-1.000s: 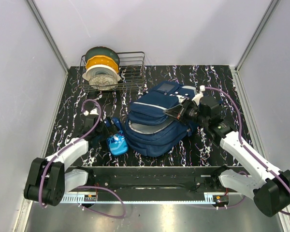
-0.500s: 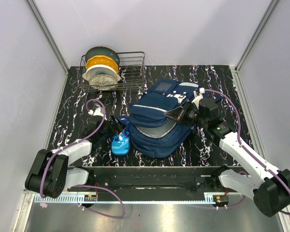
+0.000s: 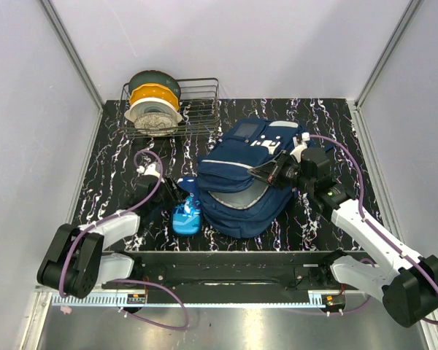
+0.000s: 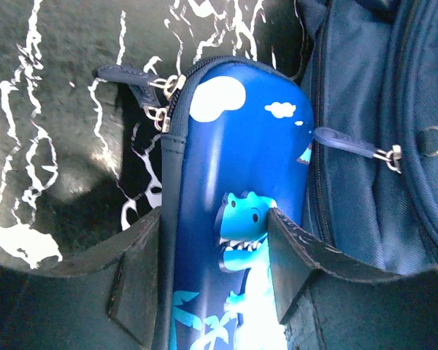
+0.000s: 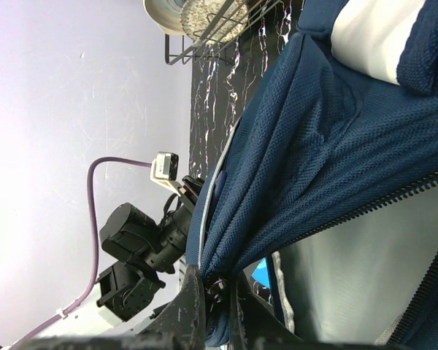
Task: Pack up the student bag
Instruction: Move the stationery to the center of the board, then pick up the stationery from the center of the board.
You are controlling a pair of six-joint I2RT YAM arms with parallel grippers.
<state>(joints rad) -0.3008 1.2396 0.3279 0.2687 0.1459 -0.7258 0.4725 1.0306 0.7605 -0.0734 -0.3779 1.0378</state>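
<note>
Obs: left gripper [image 4: 213,244] clamps the case [image 4: 237,138] across its width, jaws half open; case axis runs straight ahead of it. The bag [image 3: 237,200] lies mid-table, just right of the case. The right gripper [image 5: 213,292], closed, pinches its flap, lifting the mouth open.

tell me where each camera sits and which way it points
Top external: above and behind, looking down on the table; both arms, student bag, wire rack.
Left wrist: on the left gripper, looking along its fingers, shut on a dinosaur pencil case.
Right wrist: on the right gripper, pinching the bag's opening edge; left arm beyond.
Shared: both wrist views show the bag.
</note>
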